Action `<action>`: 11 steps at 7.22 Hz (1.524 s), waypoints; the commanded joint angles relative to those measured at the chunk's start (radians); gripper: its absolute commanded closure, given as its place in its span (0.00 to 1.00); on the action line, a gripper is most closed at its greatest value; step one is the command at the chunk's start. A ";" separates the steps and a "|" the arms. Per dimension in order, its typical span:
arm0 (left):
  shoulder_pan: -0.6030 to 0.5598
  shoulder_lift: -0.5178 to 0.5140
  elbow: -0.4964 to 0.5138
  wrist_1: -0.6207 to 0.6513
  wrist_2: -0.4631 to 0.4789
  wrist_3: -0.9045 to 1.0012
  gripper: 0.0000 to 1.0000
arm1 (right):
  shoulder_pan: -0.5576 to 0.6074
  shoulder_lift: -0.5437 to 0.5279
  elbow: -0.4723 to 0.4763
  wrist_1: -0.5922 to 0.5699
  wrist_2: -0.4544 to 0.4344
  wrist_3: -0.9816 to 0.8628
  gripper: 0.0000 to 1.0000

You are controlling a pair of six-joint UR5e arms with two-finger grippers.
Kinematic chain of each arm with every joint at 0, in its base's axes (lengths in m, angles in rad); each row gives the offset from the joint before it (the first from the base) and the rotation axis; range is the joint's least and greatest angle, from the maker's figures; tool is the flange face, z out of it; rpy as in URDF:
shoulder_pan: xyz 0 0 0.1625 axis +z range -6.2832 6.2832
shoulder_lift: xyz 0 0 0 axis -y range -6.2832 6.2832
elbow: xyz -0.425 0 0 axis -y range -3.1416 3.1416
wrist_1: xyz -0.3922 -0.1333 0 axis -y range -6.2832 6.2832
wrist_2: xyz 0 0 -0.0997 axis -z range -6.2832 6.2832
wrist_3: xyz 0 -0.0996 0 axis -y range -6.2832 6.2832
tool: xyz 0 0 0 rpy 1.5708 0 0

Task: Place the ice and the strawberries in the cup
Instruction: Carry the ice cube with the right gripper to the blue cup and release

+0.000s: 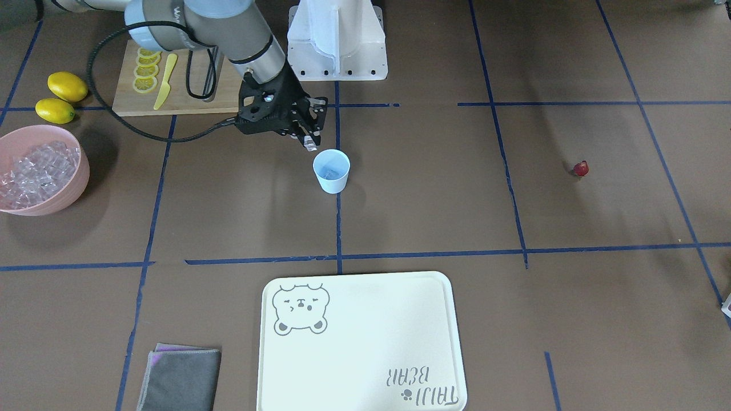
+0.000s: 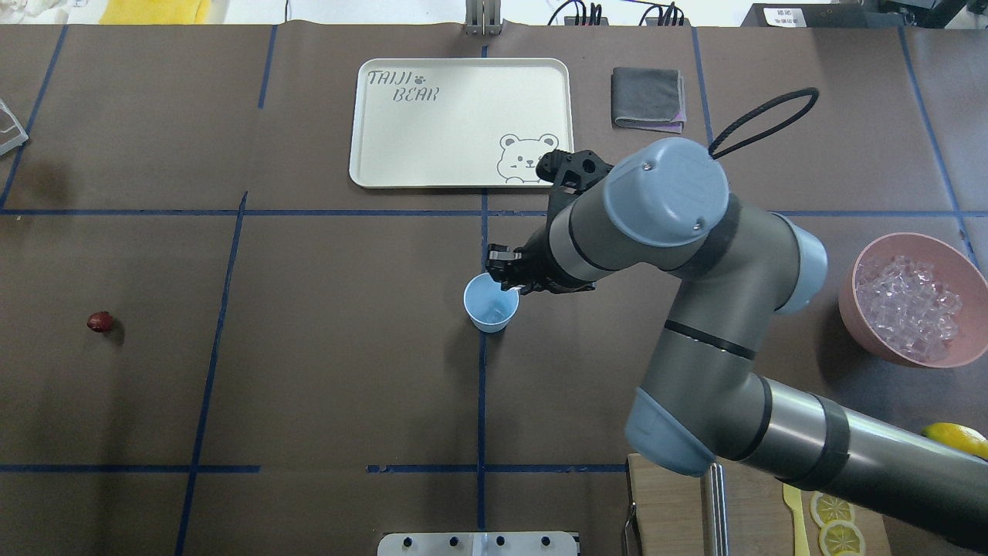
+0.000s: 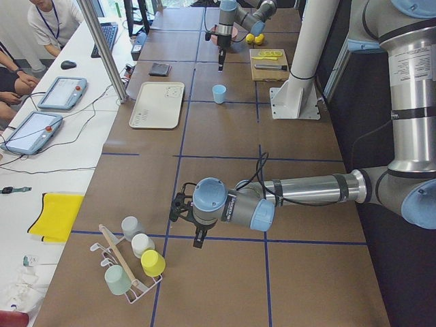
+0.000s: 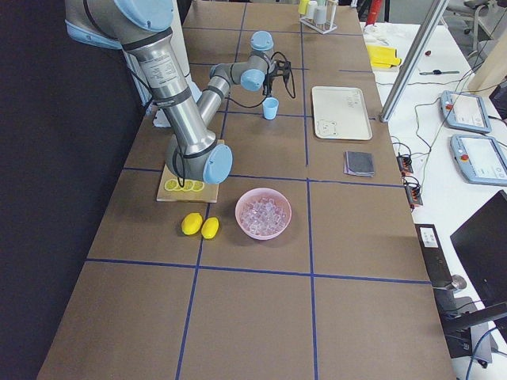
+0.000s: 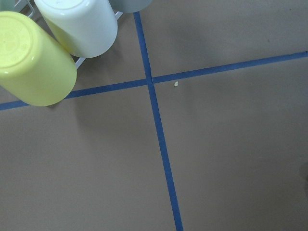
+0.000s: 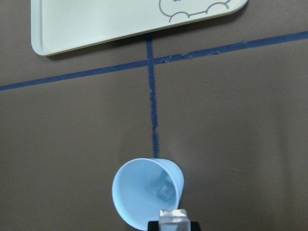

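Note:
The pale blue cup [image 1: 331,171] stands upright mid-table; it also shows in the overhead view [image 2: 491,303] and the right wrist view [image 6: 147,192]. One ice chunk [image 6: 163,190] lies inside it. My right gripper [image 1: 310,142] hovers just above the cup's rim on the robot side, shut on a clear ice cube [image 6: 173,217]. The strawberry [image 1: 581,168] lies alone on the table far toward my left side, also in the overhead view [image 2: 99,321]. My left gripper [image 3: 197,238] shows only in the exterior left view, low over the table near a cup rack; I cannot tell if it is open.
A pink bowl [image 1: 80,177] full of ice sits at my far right, two lemons [image 1: 67,85] and a cutting board [image 1: 183,97] with lemon slices beside it. A cream tray [image 1: 365,342] and grey cloth [image 1: 180,379] lie across the table. Rack cups [image 5: 33,62] are near my left wrist.

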 commanded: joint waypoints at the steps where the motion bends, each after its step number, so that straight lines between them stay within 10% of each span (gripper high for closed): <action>1: 0.000 0.001 0.000 0.000 0.000 0.000 0.00 | -0.014 0.037 -0.052 0.003 -0.019 0.017 0.97; 2: 0.000 0.001 0.000 0.000 0.000 0.000 0.00 | -0.025 0.038 -0.064 0.003 -0.042 0.011 0.95; 5: 0.000 0.001 -0.001 0.000 0.000 -0.001 0.00 | -0.045 0.035 -0.078 0.003 -0.063 0.004 0.34; 11: -0.002 0.001 -0.002 -0.011 0.000 -0.001 0.00 | -0.046 0.029 -0.078 0.000 -0.068 0.002 0.34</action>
